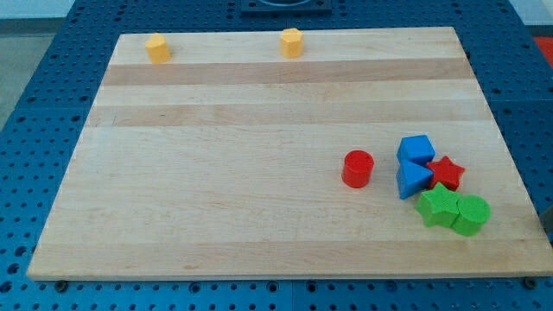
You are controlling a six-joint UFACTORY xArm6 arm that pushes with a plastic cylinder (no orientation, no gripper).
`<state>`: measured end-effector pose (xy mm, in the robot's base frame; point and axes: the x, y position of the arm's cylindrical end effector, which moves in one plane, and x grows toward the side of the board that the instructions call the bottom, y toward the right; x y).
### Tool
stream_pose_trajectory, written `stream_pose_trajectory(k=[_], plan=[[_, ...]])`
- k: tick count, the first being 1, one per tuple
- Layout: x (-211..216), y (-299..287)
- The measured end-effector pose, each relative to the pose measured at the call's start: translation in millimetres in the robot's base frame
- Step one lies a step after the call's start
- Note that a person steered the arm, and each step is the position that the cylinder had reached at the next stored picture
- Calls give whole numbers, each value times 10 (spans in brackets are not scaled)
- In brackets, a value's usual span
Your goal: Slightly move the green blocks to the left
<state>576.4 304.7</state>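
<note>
A pale wooden board [259, 173] of glued planks is lying on a blue perforated work surface [34, 104], filling most of the camera view. Two green blocks are sitting near the board's lower right corner: a green star [438, 206] and, touching it on the view's right, a green cylinder [472, 214]. Just above them a red star [447, 173] is crowding against a blue triangular block [413, 180] and a blue cube-like block [416, 149], the five pieces forming one tight cluster. A red cylinder [357, 168] is standing slightly apart on the cluster's left. Two yellow blocks [157, 47] [291, 41] are resting well away along the board's top edge. A dark sliver is showing at the view's right edge [548, 220], off the board and to the right of the green cylinder; whether it is my tip cannot be told. The arm is carrying a pincer, but whether anything is being held cannot be seen.
</note>
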Motion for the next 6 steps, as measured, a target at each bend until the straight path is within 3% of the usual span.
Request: stream_pose_trajectory(k=[6], plan=[[-139, -875]])
